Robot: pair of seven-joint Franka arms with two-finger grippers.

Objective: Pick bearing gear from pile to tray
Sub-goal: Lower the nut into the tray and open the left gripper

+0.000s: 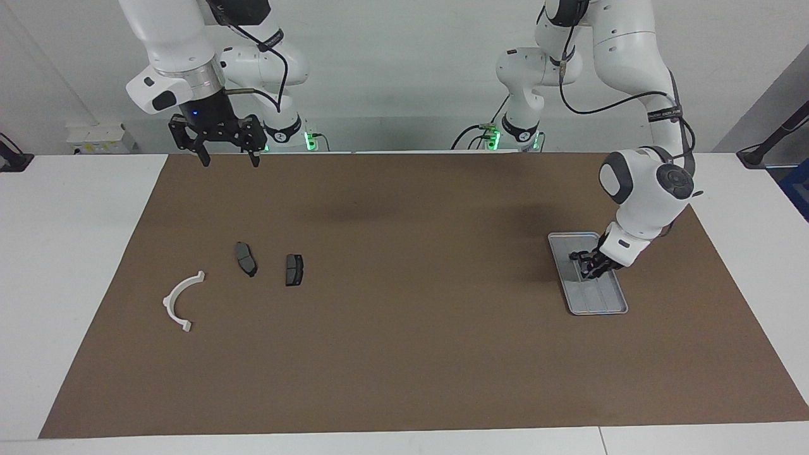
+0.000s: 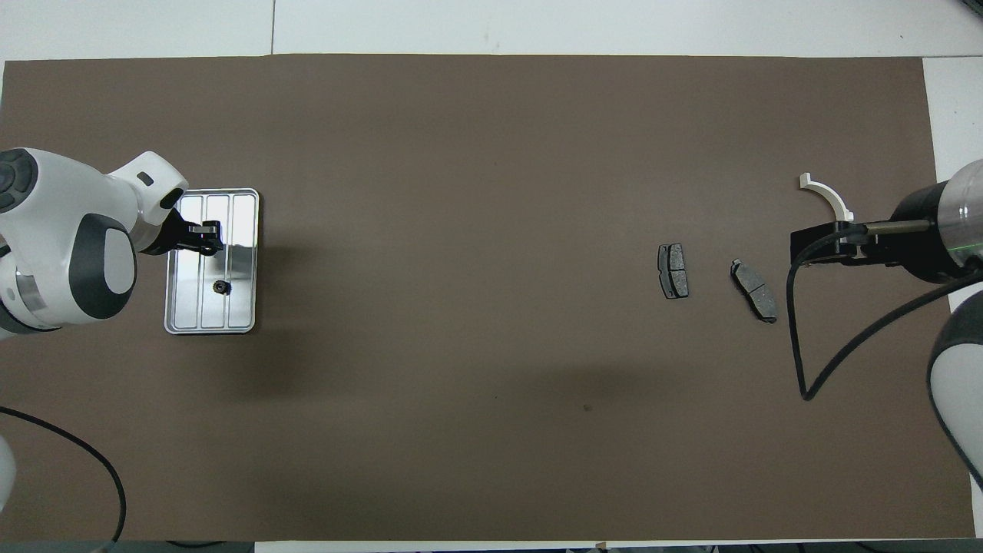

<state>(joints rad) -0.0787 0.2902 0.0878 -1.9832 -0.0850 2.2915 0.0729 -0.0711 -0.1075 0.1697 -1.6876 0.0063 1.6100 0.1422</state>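
The silver ribbed tray [image 1: 600, 303] [image 2: 244, 230] lies at the left arm's end of the mat. A small black gear [image 2: 221, 287] lies in it, free of the fingers. My left gripper [image 1: 584, 265] [image 2: 206, 238] is low over the tray, closed on something. The pile lies at the right arm's end: a white half-ring bracket [image 1: 177, 297] [image 2: 828, 193] and two dark grey pads [image 1: 246, 258] [image 1: 294, 270] [image 2: 754, 289] [image 2: 673, 270]. My right gripper [image 1: 229, 158] [image 2: 825, 244] is open and empty, raised high over the mat above the pile; it waits.
A brown mat [image 1: 404, 354] [image 2: 476, 153] covers most of the white table. Black cables hang from both arms. The left arm's wrist [image 1: 651, 183] stands above the tray's end nearer the robots.
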